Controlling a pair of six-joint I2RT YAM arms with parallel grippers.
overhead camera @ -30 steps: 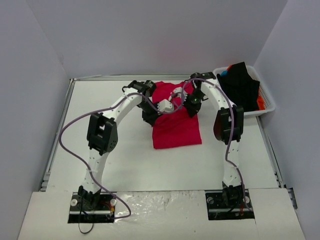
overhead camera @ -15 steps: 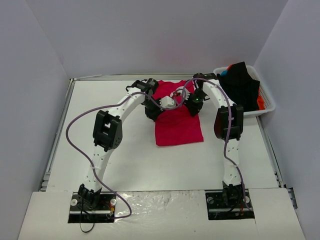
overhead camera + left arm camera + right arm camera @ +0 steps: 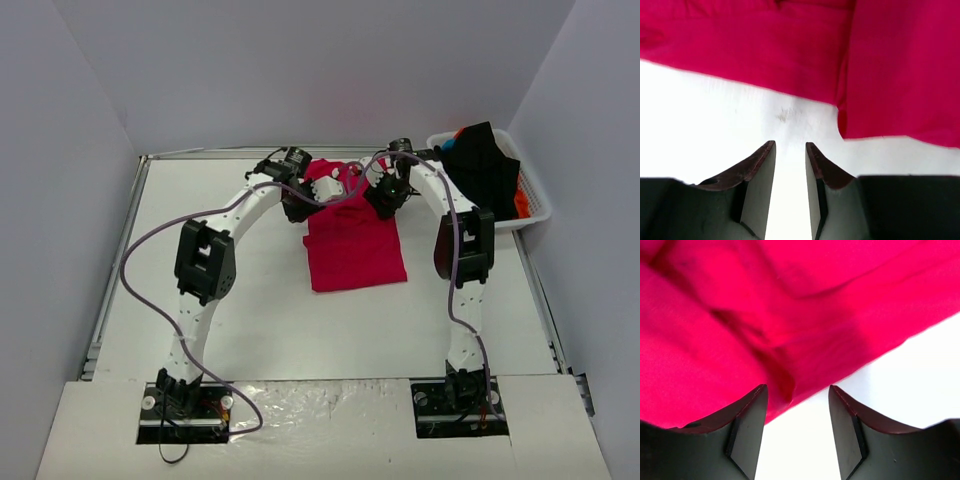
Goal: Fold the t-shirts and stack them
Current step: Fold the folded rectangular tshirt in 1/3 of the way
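Observation:
The crimson-red t-shirt (image 3: 355, 248) lies partly folded on the white table (image 3: 220, 210), its far end bunched between my two wrists. My left gripper (image 3: 300, 208) is at the shirt's far left edge. In the left wrist view the gripper (image 3: 790, 150) stands slightly open and empty over bare table, just short of the red cloth (image 3: 790, 55). My right gripper (image 3: 383, 200) is at the shirt's far right edge. In the right wrist view the gripper (image 3: 797, 395) is open, with the red cloth's (image 3: 740, 330) edge reaching in beside its left finger (image 3: 747, 425).
A white slatted basket (image 3: 535, 212) stands at the back right. It holds a black shirt (image 3: 485, 172), with orange (image 3: 520, 206) and blue (image 3: 449, 144) cloth showing at its sides. Purple cables loop over both arms. White walls enclose the table.
Both grippers have moved from over the shirt's middle toward its far end. The shirt's near part lies flat, about where it was.

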